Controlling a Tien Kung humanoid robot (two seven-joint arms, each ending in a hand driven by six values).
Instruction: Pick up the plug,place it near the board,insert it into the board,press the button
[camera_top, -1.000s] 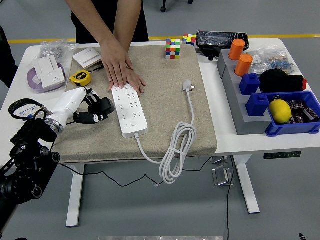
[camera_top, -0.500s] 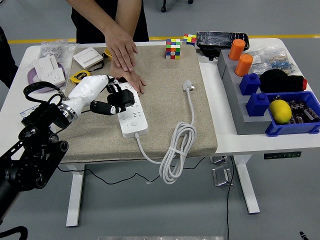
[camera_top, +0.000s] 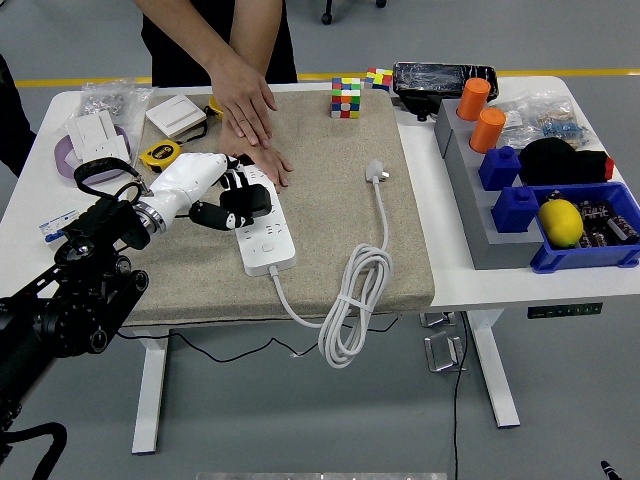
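A white power strip (camera_top: 264, 232) lies lengthwise on the beige mat (camera_top: 330, 220). Its white plug (camera_top: 377, 173) lies loose on the mat to the right, and its cable runs down to a coil (camera_top: 350, 300) hanging over the mat's front edge. My left hand (camera_top: 232, 203), white with black fingers, is over the strip's far half with fingers bent around a black plug, holding it. A person at the far side rests one hand (camera_top: 268, 162) on the strip's far end and holds the other hand (camera_top: 245, 100) just above it. My right arm is out of view.
A yellow tape measure (camera_top: 160, 154), white sockets (camera_top: 98, 138) and a switch plate (camera_top: 176, 116) lie at the back left. A Rubik's cube (camera_top: 346, 97) stands at the mat's far edge. Grey shelf with orange cups (camera_top: 480, 115), blue bins and a lemon (camera_top: 560, 221) fill the right.
My left hand has moved right from the mat's left edge to above the power strip. One of the person's hands has lifted off the strip and drawn back.
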